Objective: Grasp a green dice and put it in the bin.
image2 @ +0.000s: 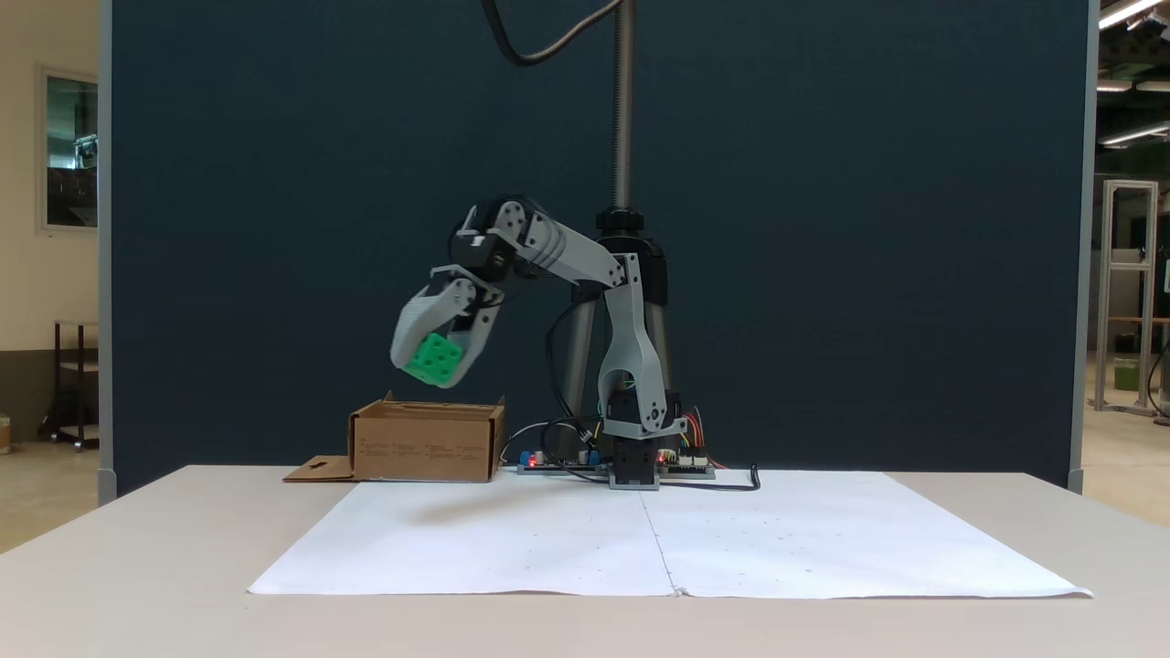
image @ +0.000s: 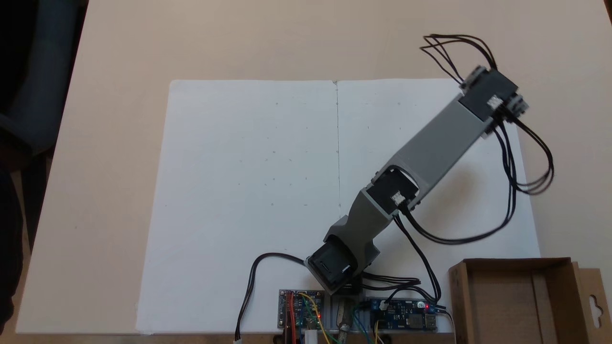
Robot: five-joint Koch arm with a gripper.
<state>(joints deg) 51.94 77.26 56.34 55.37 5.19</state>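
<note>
Green dice (image2: 434,358): held in the air in the front fixed view, clamped in the gripper out in front of the bin, not over it; a cube, so no long axis; it sits tilted, one pipped face turned toward the camera and slightly up, one corner lowest.
Bin (image2: 425,446): brown cardboard box at the worktop's back edge, left of the arm's base in the front fixed view; open top, side flap with a hang-hole lying flat to its left. In the top-down fixed view the bin (image: 516,301) sits at the lower right corner, cut off by the frame's bottom edge, its flap at the right edge.
Gripper (image2: 439,364): closed onto the green dice, one grey jaw on its left side and a darker jaw on its right; tips point down and a little left.
Hidden: in the top-down fixed view the arm's far link covers whatever hangs beneath it. The dice's rear faces and exact pip count are too small to read.
Arm (image2: 631,338): base at the back edge of the worktop, lower link rising nearly upright, upper link reaching left and slightly up, wrist folded downward. In the top-down fixed view the arm (image: 430,153) stretches diagonally toward the upper right.
White paper (image2: 667,544): two sheets side by side, covering the worktop's middle.
Circuit boards (image: 358,315): beside the arm's base, red lights lit, wires attached.
</note>
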